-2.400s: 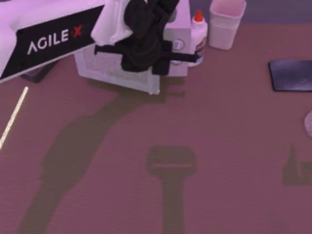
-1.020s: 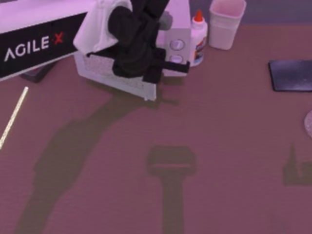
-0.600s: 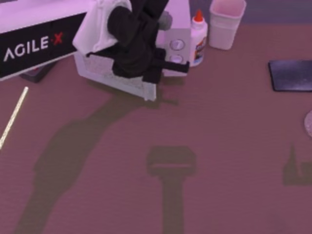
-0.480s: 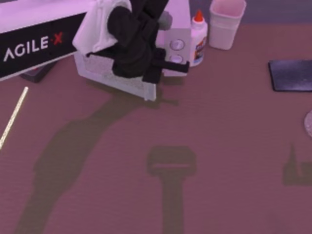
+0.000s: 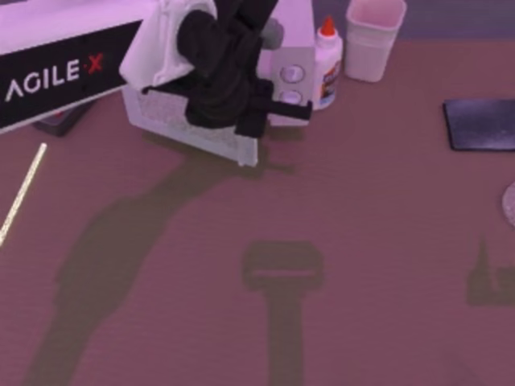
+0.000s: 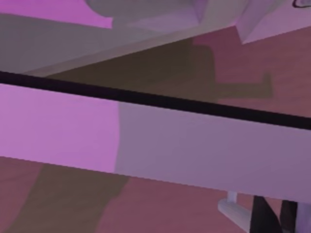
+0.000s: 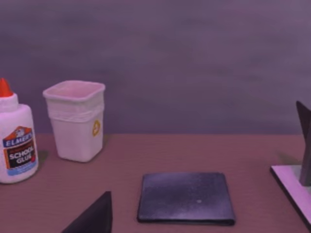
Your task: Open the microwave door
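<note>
Since the first frame the left arm has drawn back toward the top view's left, and the microwave door's free edge has swung out from the oven.

Top view: the left gripper [image 5: 269,108] sits at the front of the microwave [image 5: 294,32]; the microwave door [image 5: 211,141] lies just under and beside its fingers, angled outward, its free corner over the worktop [image 5: 362,241]. A glue bottle [image 5: 327,60] and a cup [image 5: 372,36] stand beside the oven.
Left wrist view: a white panel edge with a dark strip fills the frame; whether the fingers are spread or pinching I cannot tell.
Right wrist view: the right arm is parked, facing a dark pad [image 7: 185,197]; its finger state cannot be told.
</note>
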You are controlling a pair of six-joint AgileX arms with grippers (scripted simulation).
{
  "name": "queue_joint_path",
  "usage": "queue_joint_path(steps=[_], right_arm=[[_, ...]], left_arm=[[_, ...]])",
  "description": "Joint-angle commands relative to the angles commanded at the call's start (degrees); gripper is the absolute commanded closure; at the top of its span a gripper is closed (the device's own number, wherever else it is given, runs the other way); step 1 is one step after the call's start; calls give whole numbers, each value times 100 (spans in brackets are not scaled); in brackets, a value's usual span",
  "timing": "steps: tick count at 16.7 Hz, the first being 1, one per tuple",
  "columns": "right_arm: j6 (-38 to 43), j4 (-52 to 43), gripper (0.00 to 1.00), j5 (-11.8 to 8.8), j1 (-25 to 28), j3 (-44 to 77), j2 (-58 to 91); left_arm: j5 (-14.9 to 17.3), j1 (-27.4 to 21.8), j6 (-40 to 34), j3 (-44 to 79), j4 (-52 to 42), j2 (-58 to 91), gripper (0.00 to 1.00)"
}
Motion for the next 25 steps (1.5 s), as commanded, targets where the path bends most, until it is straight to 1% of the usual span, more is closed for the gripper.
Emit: queue_joint_path(steps=[6, 14, 25], right_arm=[[0, 0, 0, 0, 0, 0, 0], [0, 0, 0, 0, 0, 0, 0], [0, 0, 0, 0, 0, 0, 0]], left_arm=[[38, -32, -7, -23, 9, 8, 100], [395, 160, 700, -668, 255, -478, 100], [398, 162, 707, -671, 262, -487, 100]])
